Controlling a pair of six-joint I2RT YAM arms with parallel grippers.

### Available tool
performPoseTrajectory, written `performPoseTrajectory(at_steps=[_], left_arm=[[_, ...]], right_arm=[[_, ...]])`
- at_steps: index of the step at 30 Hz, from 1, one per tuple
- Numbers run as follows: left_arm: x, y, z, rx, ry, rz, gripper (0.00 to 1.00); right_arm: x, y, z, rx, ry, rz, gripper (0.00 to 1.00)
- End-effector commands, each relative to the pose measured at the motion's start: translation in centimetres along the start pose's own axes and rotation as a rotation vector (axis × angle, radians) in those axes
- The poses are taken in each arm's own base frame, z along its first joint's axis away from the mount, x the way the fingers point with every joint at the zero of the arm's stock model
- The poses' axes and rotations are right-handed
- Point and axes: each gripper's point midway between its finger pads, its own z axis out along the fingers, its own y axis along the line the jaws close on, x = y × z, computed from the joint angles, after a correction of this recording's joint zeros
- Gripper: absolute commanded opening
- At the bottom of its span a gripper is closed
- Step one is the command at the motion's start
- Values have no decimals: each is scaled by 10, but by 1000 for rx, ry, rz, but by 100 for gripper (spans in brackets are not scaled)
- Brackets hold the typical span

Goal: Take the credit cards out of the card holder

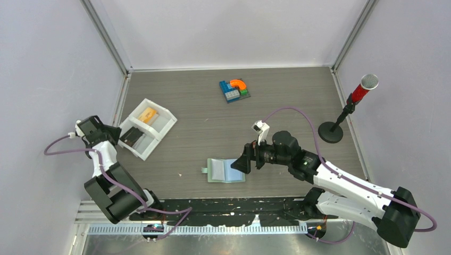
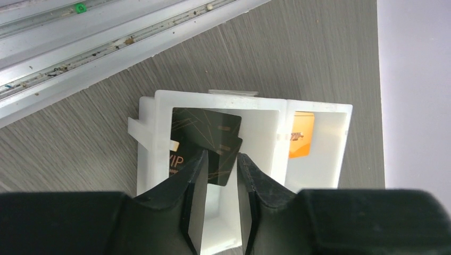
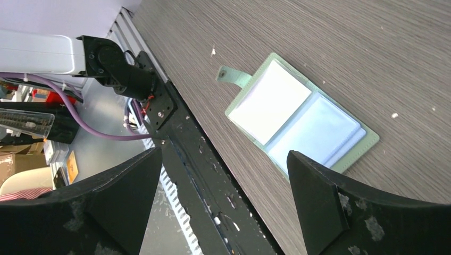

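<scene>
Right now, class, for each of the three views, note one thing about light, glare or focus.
Top external: even light, sharp, soft shadows on the table. Left wrist: dark cards crisp, white tray bright, near jaws soft-edged. Right wrist: glare whitens one sleeve page of the card holder.

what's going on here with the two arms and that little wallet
The card holder lies open on the table, and the sleeve pages that show look empty. The left tool hangs over the white tray, jaws a little apart, just above dark cards lying in one compartment. An orange card sits in the other. The right tool hovers wide open near the card holder, holding nothing.
</scene>
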Motion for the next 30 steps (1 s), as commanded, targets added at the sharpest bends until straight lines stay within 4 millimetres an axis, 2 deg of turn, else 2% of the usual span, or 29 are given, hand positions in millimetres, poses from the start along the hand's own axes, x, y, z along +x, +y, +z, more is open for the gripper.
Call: performPoseTrajectory(at_steps=[1, 7, 11, 16, 20, 27, 30], left_arm=[[-22, -34, -29, 79, -36, 9, 30], [-9, -60, -60, 154, 18, 70, 33], [21, -70, -77, 208, 106, 149, 37], [80, -73, -99, 284, 260, 291, 37], [136, -73, -123, 394, 407, 367, 38], [221, -55, -165, 547, 617, 456, 38], [257, -37, -177, 567, 717, 501, 38]], right_arm=[[-21, -3, -8, 69, -58, -12, 95], [-10, -16, -2, 131, -1, 37, 95], [-2, -20, 3, 136, 33, 71, 97], [6, -27, 7, 168, 51, 126, 100], [14, -35, 10, 200, 67, 172, 96], [28, -50, 14, 252, 84, 228, 93], [30, -51, 15, 261, 85, 246, 92]])
